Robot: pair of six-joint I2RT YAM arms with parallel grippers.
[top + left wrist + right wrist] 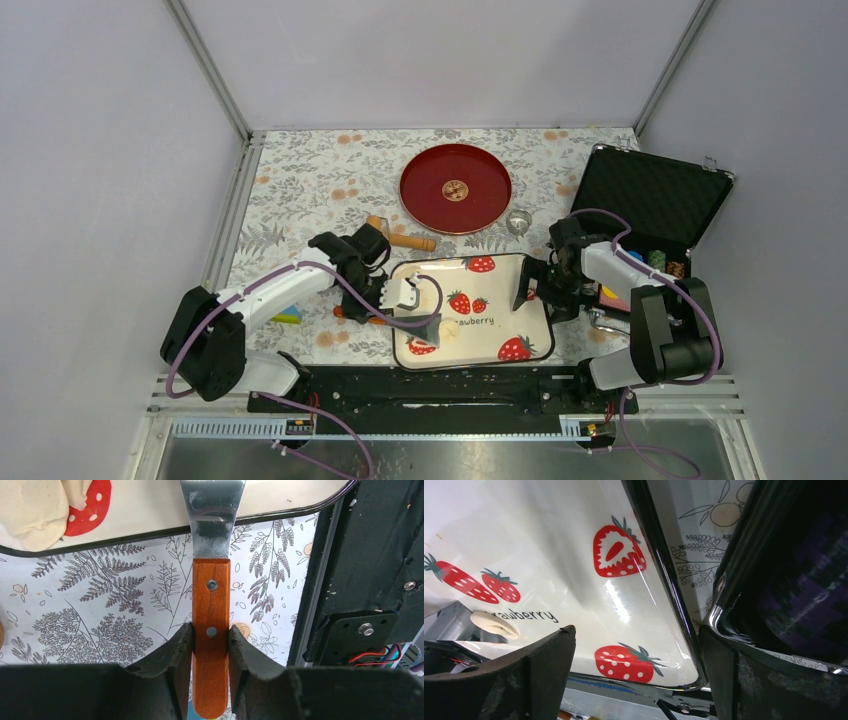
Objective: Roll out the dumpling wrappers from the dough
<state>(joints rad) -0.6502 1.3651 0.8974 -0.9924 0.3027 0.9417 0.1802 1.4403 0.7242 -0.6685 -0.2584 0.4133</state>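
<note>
Nearest the arms sits the glossy white strawberry-print tray [505,288] with its black rim. In its far left corner lies the dough [30,510], a soft off-white lump. The left gripper [210,635] is clamped on the wooden handle of a scraper [212,595], whose flat steel blade reaches over the rim near the lump. The right gripper [638,632] hangs with its fingers spread across the tray's right rim, well apart from the dough. Further back lie a wooden roller [402,238], a small metal ring [518,222] and a round red plate [478,205]. At the right stands an open black case [645,195].
</note>
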